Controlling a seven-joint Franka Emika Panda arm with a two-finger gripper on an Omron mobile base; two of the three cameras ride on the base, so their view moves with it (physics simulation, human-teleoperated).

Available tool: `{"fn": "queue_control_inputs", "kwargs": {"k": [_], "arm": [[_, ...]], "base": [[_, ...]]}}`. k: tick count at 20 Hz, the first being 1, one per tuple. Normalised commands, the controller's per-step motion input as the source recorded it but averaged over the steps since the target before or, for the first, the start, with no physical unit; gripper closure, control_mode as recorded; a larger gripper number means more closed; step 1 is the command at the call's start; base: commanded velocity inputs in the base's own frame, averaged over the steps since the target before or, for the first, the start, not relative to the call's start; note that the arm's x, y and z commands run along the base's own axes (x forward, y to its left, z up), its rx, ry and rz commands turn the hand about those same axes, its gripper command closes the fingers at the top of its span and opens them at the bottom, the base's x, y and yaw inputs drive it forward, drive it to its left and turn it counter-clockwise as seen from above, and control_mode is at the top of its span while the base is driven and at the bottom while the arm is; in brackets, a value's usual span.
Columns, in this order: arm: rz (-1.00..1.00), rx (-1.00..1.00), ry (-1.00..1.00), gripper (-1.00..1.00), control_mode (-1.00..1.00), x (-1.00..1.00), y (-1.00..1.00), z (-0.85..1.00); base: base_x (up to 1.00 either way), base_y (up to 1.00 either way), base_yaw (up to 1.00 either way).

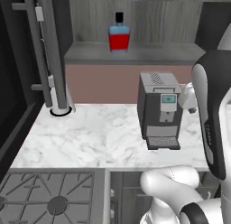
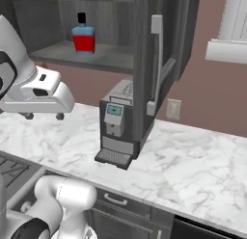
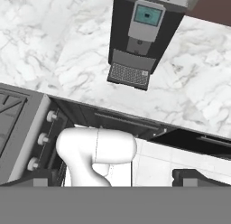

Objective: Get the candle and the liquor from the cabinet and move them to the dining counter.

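Pincer (image 2: pixel 43 116) jaws are spread wide with nothing held, parked left of the coffee machine (image 2: pixel 118 129); liquor (image 2: pixel 84 35) is seen up above it in the open cabinet (image 2: pixel 91 56)

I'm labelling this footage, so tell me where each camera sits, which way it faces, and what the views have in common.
Left base view: behind the arm's left, facing the open dark grey wall cabinet with the red-and-blue liquor bottle; white arm at right.
Right base view: behind its right, same shelf; arm at left, gripper with jaws open.
Hand view: looks down on the white marble worktop.
All share the dark grey coffee machine.
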Motion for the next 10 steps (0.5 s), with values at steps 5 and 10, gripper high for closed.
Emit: {"fn": "queue_control_inputs", "kwargs": {"k": [5, 10], "arm": [[0.0, 0.0, 0.0, -1.0, 1.0, 0.0, 0.0, 0.0], [0.0, 0.0, 0.0, -1.0, 1.0, 0.0, 0.0, 0.0]], "base": [[0.22, 0.31, -0.11], [0.07, 0.45, -0.28]]}}
